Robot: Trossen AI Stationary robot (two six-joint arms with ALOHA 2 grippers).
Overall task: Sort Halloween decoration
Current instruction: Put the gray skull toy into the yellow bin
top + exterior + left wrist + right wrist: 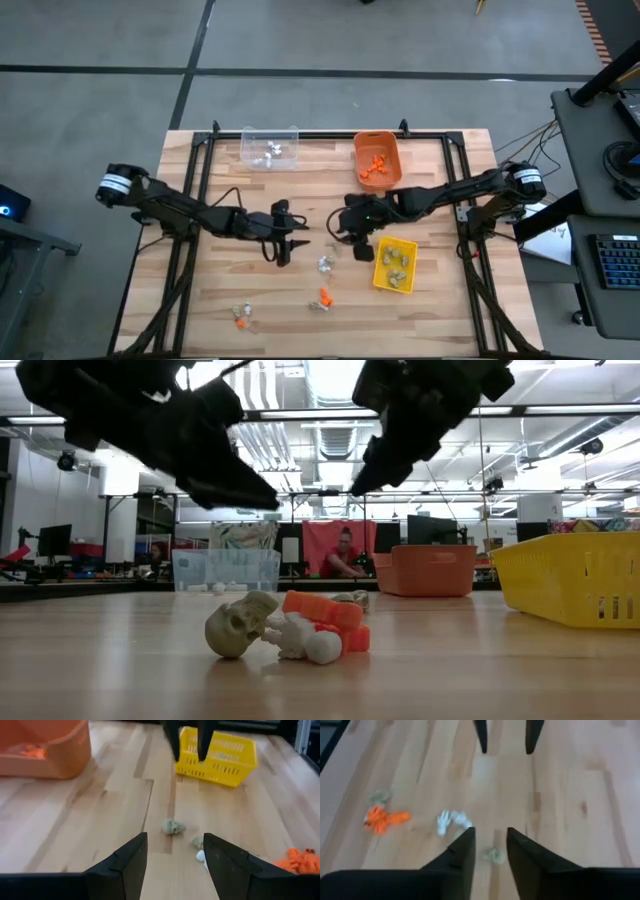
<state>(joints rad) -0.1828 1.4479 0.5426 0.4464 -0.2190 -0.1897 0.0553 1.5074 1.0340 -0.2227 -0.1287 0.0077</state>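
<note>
Trinkets [375, 168] in orange bin [377, 143]

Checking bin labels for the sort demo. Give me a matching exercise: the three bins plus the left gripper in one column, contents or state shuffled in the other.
Things:
1. clear bin
2. orange bin
3. yellow bin
4. left gripper

Contents or state:
A. dull tan-grey trinkets inside
B. open, empty, above the bare table
C. white trinkets inside
D. bright orange trinkets inside

Pairs: 1-C, 2-D, 3-A, 4-B
</note>
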